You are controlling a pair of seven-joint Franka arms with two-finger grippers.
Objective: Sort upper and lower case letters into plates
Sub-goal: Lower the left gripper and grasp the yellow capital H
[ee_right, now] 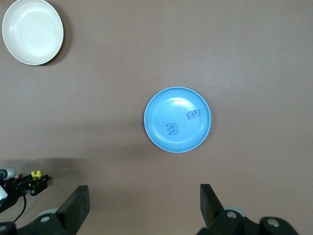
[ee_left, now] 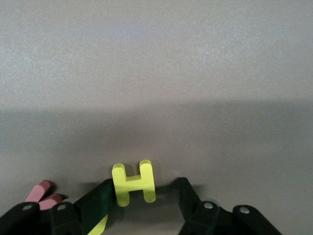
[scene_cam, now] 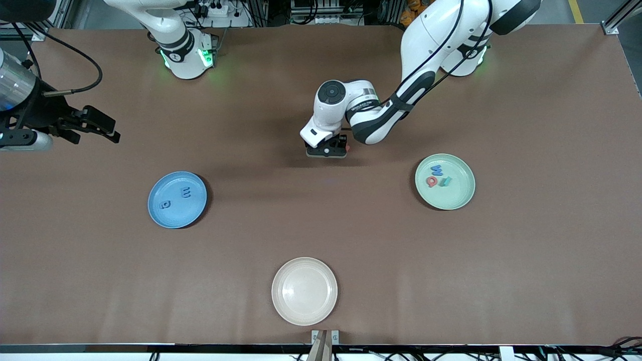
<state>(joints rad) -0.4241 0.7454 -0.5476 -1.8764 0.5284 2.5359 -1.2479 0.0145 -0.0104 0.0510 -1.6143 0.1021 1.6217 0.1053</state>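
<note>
My left gripper (scene_cam: 327,149) is down at the table's middle, open around a yellow letter H (ee_left: 133,182) that lies flat on the table. One finger (ee_left: 98,200) is right beside the H and the other stands apart from it. A second yellow piece (ee_left: 99,225) shows under that finger, and a red letter (ee_left: 43,195) lies beside the gripper. The blue plate (scene_cam: 176,199) holds two blue letters (scene_cam: 186,192). The mint green plate (scene_cam: 445,181) holds a blue, a red (scene_cam: 432,181) and a teal letter. My right gripper (scene_cam: 95,125) waits open and empty at the right arm's end of the table.
A cream-white plate (scene_cam: 304,291) sits empty near the front edge of the brown table. The right wrist view shows the blue plate (ee_right: 177,119), the cream-white plate (ee_right: 32,31) and, farther off, the left gripper with the H (ee_right: 35,174).
</note>
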